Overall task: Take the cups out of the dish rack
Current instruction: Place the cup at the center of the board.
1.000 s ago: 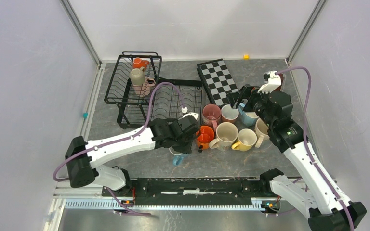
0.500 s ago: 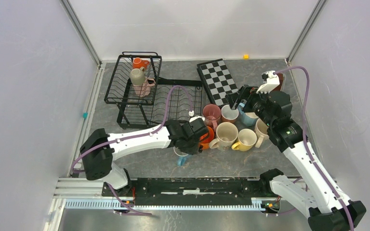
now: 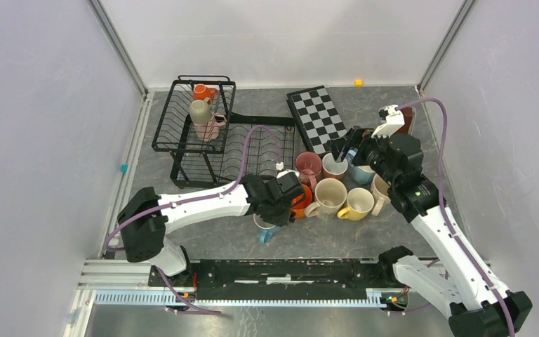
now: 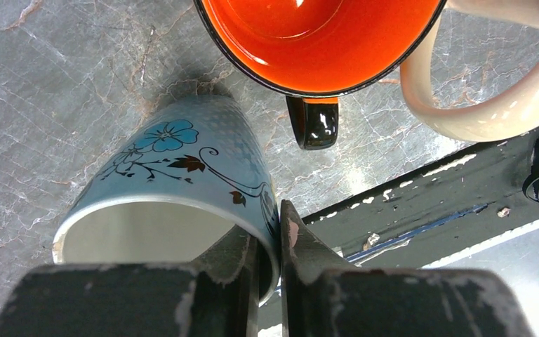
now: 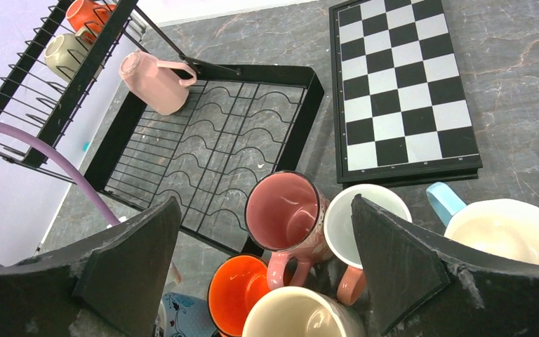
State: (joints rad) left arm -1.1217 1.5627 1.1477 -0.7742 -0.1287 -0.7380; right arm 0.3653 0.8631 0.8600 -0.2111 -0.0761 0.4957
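The left arm has lowered the light blue floral mug [image 4: 175,161] slightly, and it now sits tilted just beside the orange mug [image 4: 309,42], near the dish rack [image 3: 253,151]. The left gripper [image 4: 268,232] pinches the blue mug's rim wall. The right gripper [image 5: 264,203] hangs spread wide above the pink mug [image 5: 284,210].

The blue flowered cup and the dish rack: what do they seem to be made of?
The blue flowered cup: probably glazed ceramic, with a smooth printed surface and thick white rim. The dish rack: likely coated metal wire, thin black matte rods.
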